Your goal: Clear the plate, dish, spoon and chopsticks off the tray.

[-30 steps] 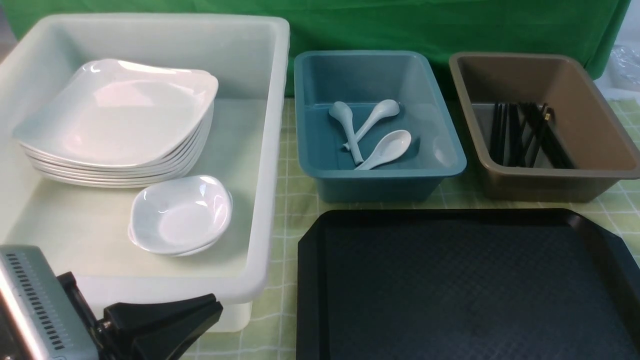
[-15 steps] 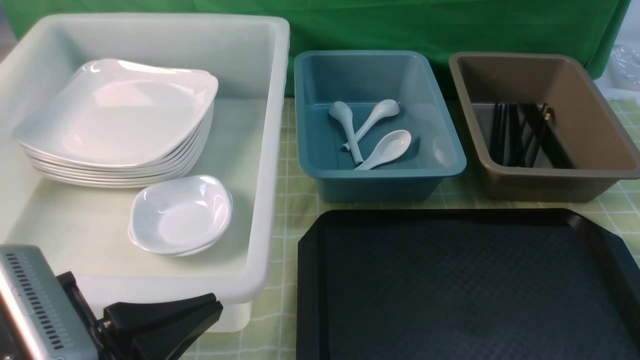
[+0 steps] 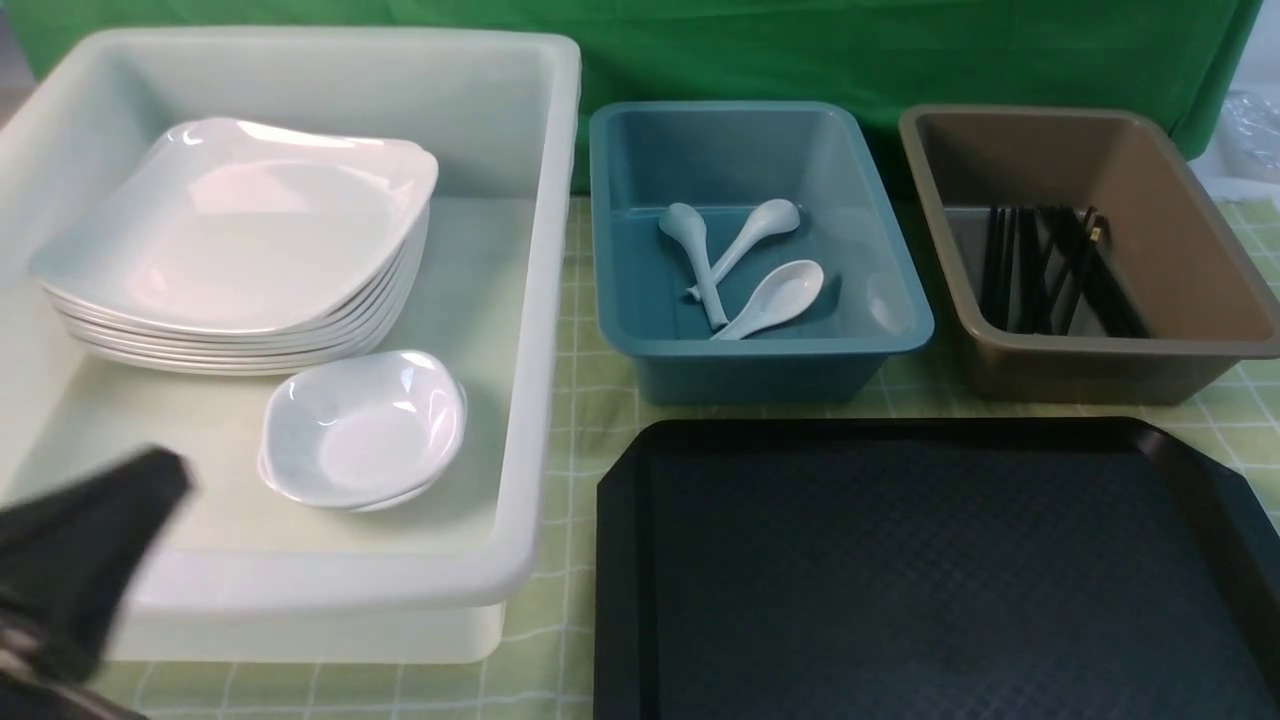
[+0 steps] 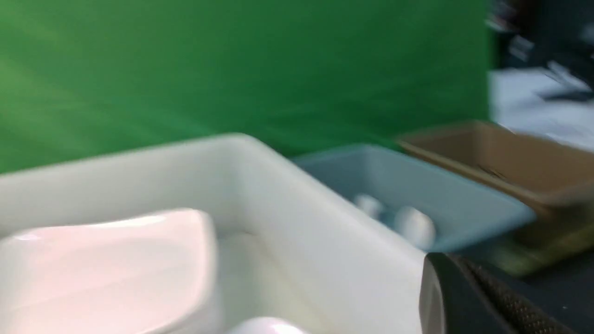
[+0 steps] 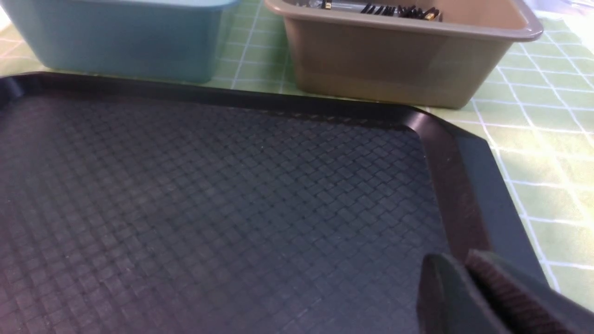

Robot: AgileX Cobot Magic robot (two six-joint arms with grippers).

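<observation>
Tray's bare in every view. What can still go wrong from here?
1. The left hand shows motion-blurred in front of the near wall of the large white plastic tub. It could clip that rim or jolt the small white dishes just inside.
2. The right hand is held well above the black textured plastic tray, which has a raised rim. A sideways move lower down might snag the rim and shove the tray toward the brown plastic bin.

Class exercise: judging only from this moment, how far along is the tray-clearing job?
Done: the tray shows nothing on it; plates and dishes sit in the white tub, spoons in the teal bin, chopsticks in the brown bin. Nothing visibly held or left.
</observation>
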